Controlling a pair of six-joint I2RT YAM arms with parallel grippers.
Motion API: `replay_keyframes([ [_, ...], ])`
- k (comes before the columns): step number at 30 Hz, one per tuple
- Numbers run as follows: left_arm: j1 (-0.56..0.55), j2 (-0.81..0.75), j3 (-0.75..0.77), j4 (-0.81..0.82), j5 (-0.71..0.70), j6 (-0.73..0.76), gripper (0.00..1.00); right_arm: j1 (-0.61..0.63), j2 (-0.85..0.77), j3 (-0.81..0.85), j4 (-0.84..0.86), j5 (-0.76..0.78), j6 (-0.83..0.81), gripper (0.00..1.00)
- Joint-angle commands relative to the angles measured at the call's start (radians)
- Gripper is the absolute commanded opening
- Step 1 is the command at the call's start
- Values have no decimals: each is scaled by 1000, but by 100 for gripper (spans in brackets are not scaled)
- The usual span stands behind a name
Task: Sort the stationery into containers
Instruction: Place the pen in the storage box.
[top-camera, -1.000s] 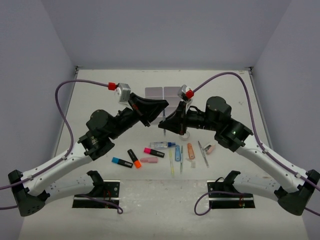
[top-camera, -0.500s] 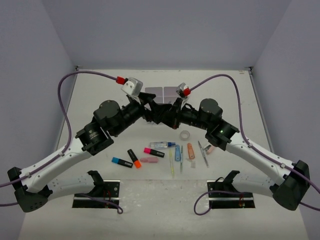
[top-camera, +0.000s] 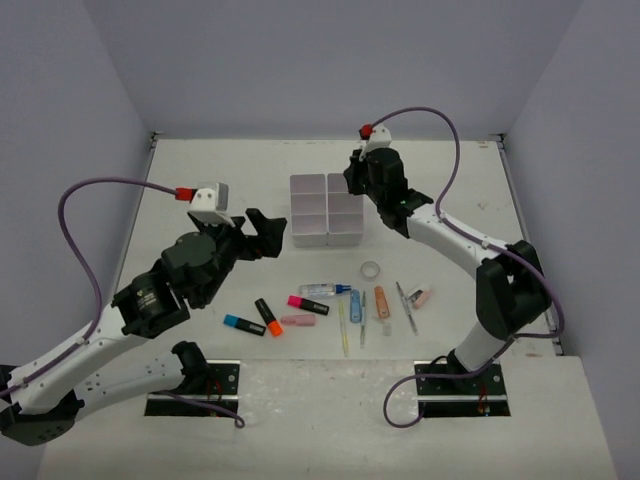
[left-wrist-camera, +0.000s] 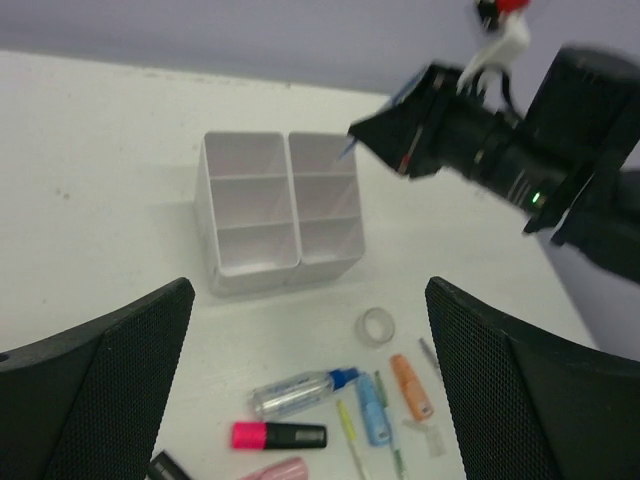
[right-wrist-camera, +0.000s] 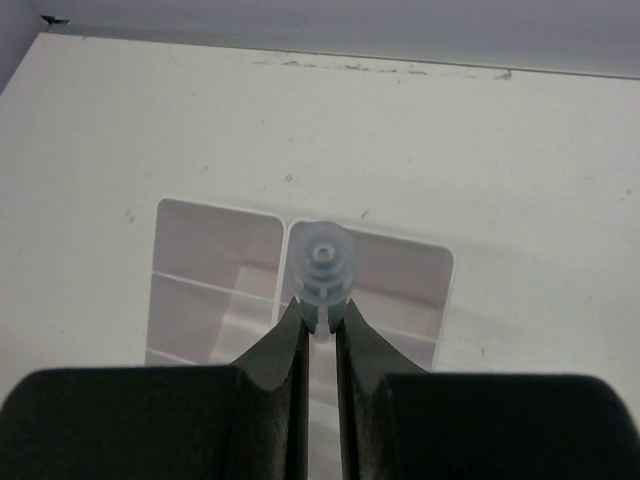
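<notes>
A white surface (top-camera: 200, 170) fills the floor of the booth, matt and lightly soiled. Plain lilac-grey walls enclose it on three sides: a back wall (top-camera: 320, 60), a left wall (top-camera: 60, 150) and a right wall (top-camera: 590, 150). Small dark marks sit in the two far corners, left (top-camera: 152, 140) and right (top-camera: 497, 143). A faint smudge (top-camera: 482, 206) lies towards the right side.

In the right wrist view, a line of brownish scuffs (right-wrist-camera: 350, 66) runs along the surface's far edge where it meets the wall, and several small specks lie nearer.

In the left wrist view the surface (left-wrist-camera: 100, 150) shows scattered grey flecks.
</notes>
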Motion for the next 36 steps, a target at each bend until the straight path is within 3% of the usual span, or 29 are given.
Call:
replay_keyframes([
  [1, -2, -45, -110, -103, 8, -62, 100, 2, 88, 146, 3, 101, -71, 0],
  [9, -2, -136, -181, -147, 29, -94, 100, -1, 165, 174, -13, 105, -75, 2],
  [14, -2, -135, -187, -167, 37, -87, 100, -1, 172, 153, -8, 79, -62, 17],
  [15, -3, -133, -191, -175, 32, -90, 100, 1, 169, 145, -6, 79, -60, 23],
  [17, -2, -127, -201, -200, 11, -112, 100, -1, 137, 119, -2, 75, -49, 51],
  [19, -2, -105, -199, -215, 8, -119, 100, 1, 82, 92, -7, 72, -42, 61],
  [24, -2, -30, -179, -256, -2, -181, 100, 1, -68, 33, -104, 87, -1, 59],
  [32, -3, 98, -200, -231, 82, -360, 100, 1, -436, -128, -651, 113, 228, 47],
  [36, -5, 147, -195, -222, 64, -406, 100, 5, -540, -267, -781, 31, 280, 47],
])
